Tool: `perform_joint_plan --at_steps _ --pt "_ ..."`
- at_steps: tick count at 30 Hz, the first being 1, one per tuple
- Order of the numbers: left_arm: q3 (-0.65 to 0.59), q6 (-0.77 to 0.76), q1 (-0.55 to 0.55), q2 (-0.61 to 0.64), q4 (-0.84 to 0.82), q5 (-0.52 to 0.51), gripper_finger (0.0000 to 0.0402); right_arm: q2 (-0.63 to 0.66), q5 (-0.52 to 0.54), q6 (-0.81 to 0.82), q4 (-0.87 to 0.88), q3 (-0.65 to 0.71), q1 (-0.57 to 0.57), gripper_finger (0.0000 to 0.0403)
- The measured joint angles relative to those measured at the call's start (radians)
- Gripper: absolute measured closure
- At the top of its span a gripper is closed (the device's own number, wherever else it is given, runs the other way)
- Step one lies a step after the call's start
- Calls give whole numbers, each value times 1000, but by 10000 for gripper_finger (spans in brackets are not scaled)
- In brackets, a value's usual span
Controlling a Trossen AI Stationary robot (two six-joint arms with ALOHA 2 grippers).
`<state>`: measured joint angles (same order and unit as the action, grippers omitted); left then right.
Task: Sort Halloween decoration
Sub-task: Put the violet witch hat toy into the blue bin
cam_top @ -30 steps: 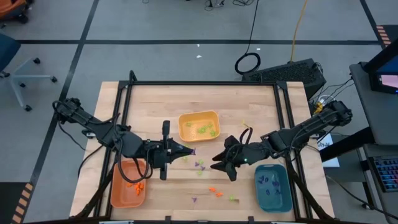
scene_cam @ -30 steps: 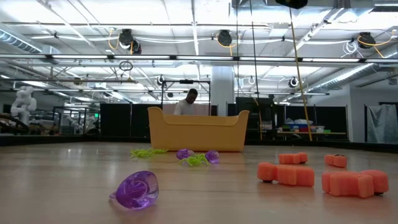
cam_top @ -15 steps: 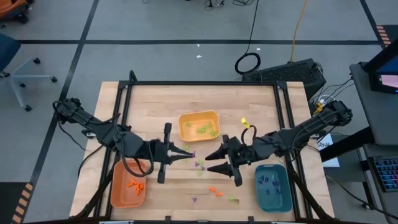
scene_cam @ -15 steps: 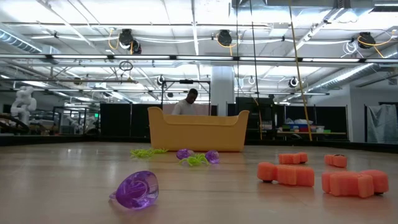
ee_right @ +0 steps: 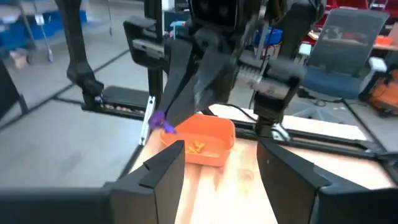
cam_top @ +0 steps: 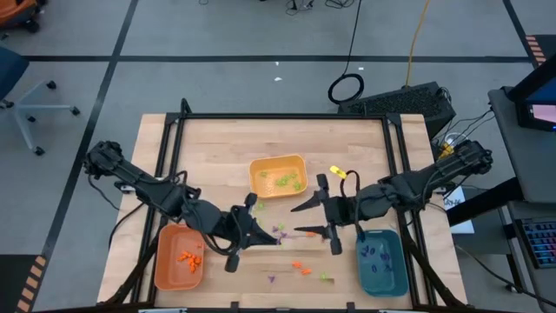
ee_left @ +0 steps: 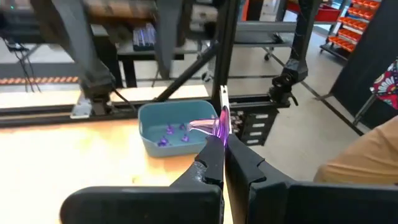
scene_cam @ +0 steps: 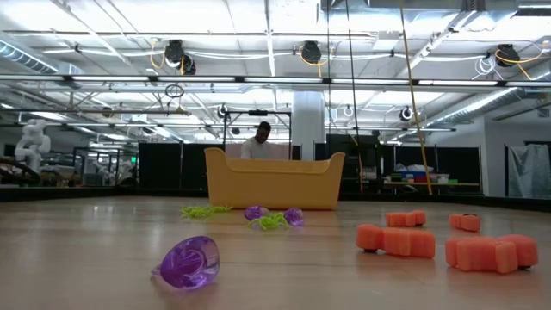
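The left gripper has swung from beside the yellow tray down toward six o'clock of it, its fingers pinched tight on a purple piece. The right gripper has risen almost straight up and now hangs with its jaws wide and nothing between them. The two tips face each other across the loose decoration pieces mid-table, so I'd guess a handover is coming, since the teal tray with the other purple bits lies at the table's five o'clock, on the right arm's side. The orange tray sits at seven o'clock.
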<state>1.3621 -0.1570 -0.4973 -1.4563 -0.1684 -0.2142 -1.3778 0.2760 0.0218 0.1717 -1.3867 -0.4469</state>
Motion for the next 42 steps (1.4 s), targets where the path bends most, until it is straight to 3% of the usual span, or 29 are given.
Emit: perform_joint_plan --at_steps 8,15,22,34,42 --pt "0 -44 7 -26 4 2 401 -2 -50 -64 154 -45 0 216" --pt "-1 -50 31 -26 5 14 401 -36 -78 -95 147 -45 0 216" --pt "-1 -185 68 -26 3 65 401 -74 -67 -149 125 -45 0 217" --pt "0 -265 89 -31 2 138 401 -82 -18 -213 125 -45 1 266" --pt "0 -284 106 -31 5 168 401 -83 -45 -224 102 -45 1 269"
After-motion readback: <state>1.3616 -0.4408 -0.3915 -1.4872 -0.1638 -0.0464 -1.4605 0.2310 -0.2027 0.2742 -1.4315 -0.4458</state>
